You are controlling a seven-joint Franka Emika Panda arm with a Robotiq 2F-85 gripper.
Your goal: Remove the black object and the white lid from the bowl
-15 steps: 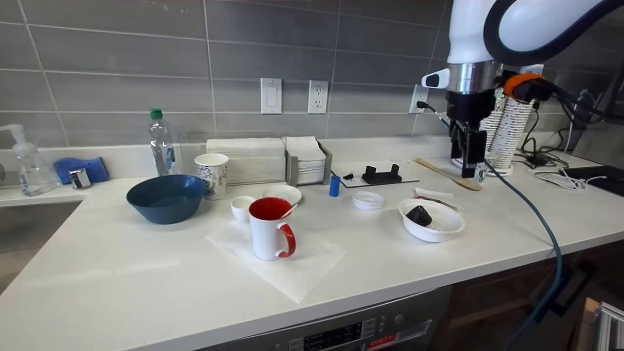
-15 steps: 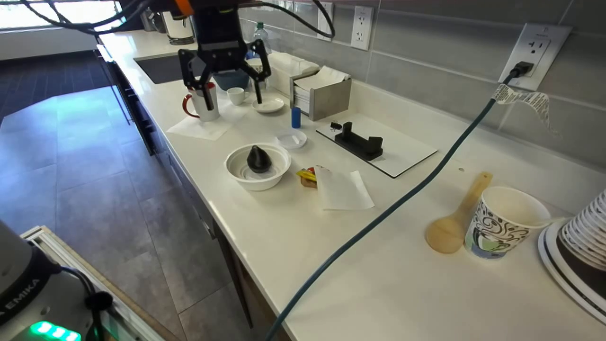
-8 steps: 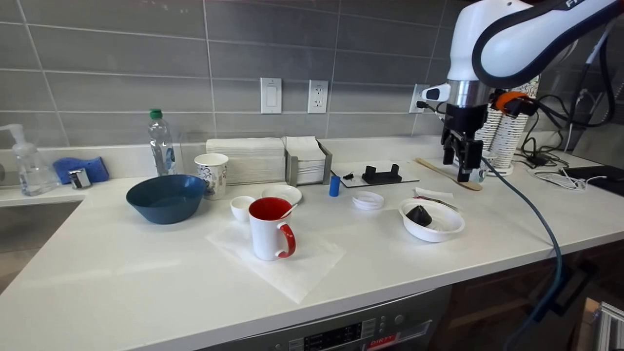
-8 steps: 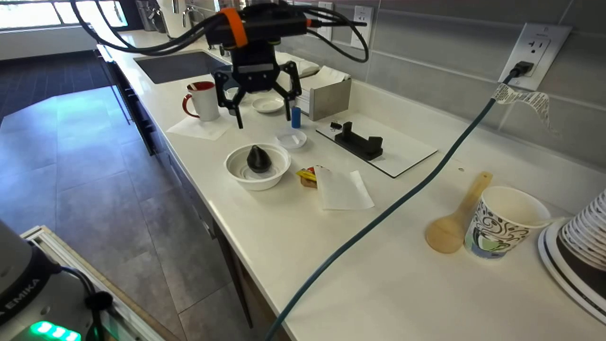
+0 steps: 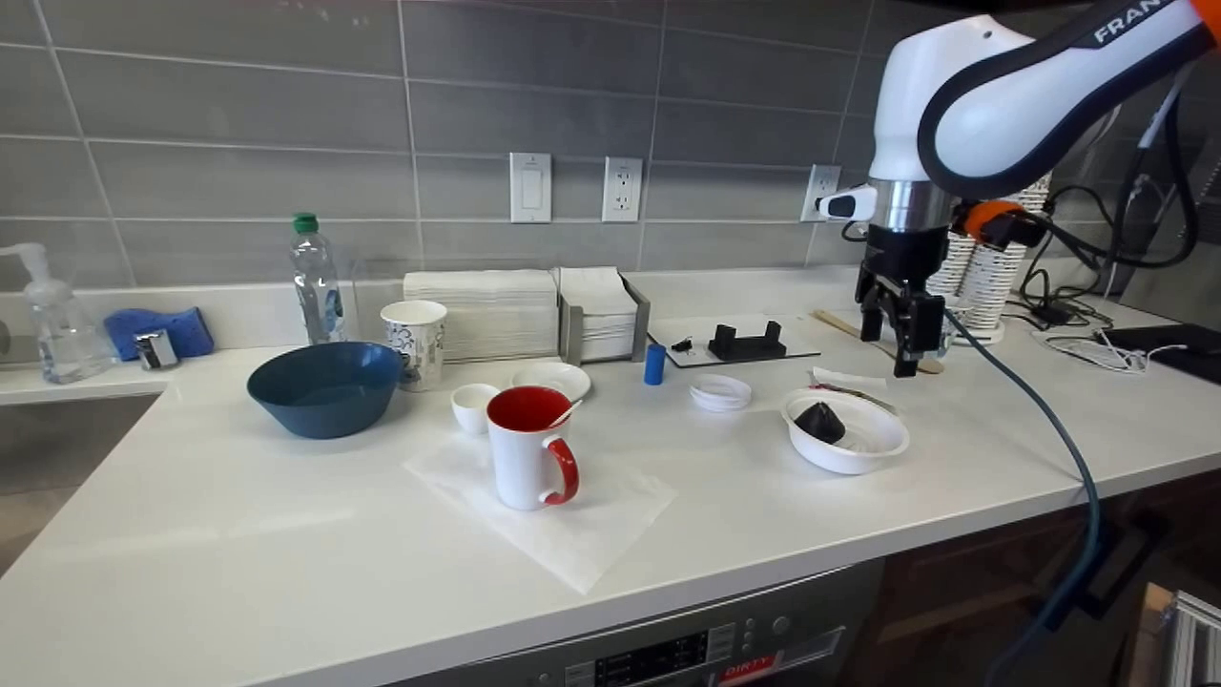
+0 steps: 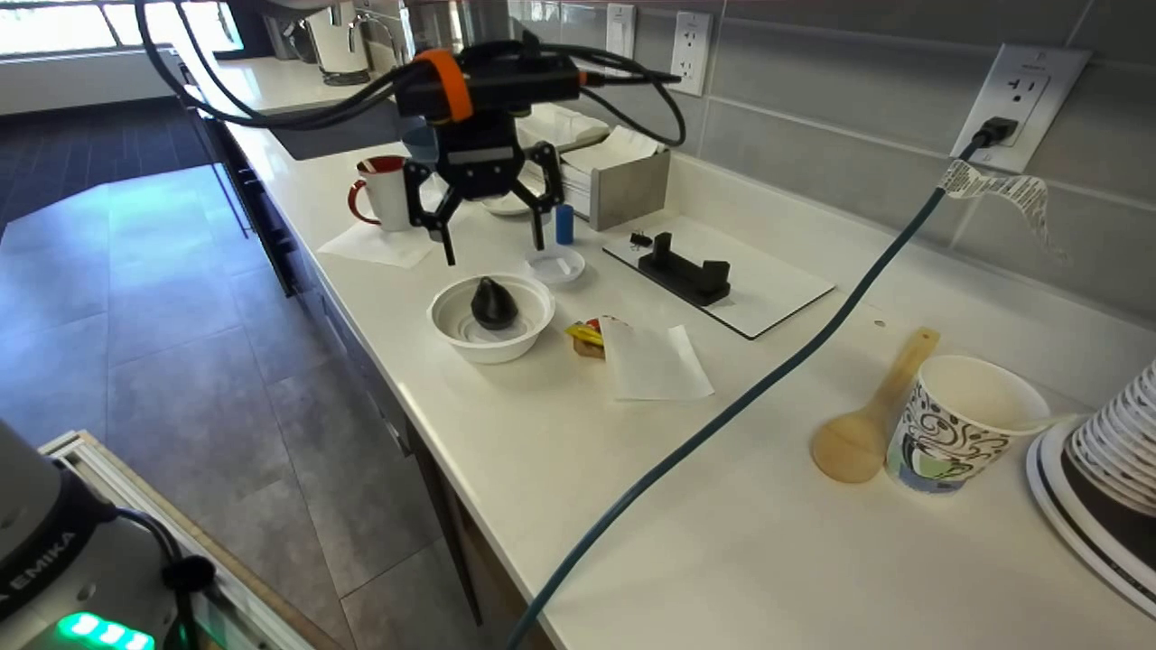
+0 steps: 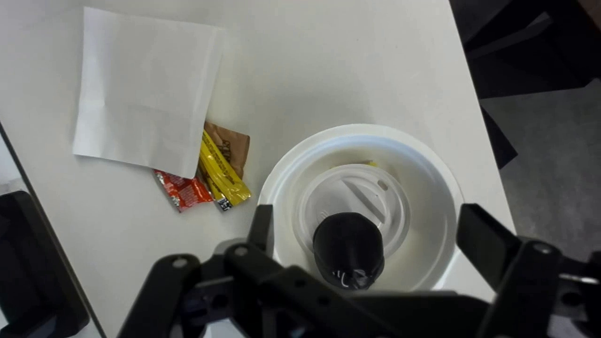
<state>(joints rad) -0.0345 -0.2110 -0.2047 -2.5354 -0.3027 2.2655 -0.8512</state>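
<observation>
A dishwasher (image 5: 591, 670) bearing a red "DIRTY" label (image 5: 747, 668) sits below the front edge of a white countertop (image 5: 286, 572). Nearest that edge, a red-and-white mug (image 5: 513, 468) stands on a sheet of white paper (image 5: 601, 534), one corner of which points at the edge. Farther along, near the same edge, rests a shallow white bowl (image 5: 849, 462), with a black object (image 7: 348, 246) inside that covers part of a white cup lid (image 7: 335, 192), also inside. Above hangs the Robotiq gripper (image 6: 495, 255), its fingers spread well apart and flanking the bowl in the wrist view; in both exterior views it has come lower over the past half second, while the white bowl and the black object have kept their places. Farther in, condiment packets (image 7: 223, 176) lie partly under a folded white paper (image 7: 145, 89), and a small white cup (image 5: 474, 408) stands just behind the mug. A dark-blue bowl (image 5: 324, 401) stands near the edge of the sink (image 5: 76, 439). Toward the back edge come a patterned paper cup (image 5: 424, 348), napkins (image 5: 486, 320), a blue cylinder (image 5: 654, 364), a black stand (image 5: 747, 345) on a white board (image 6: 777, 289) and a wooden spoon (image 6: 849, 447).
</observation>
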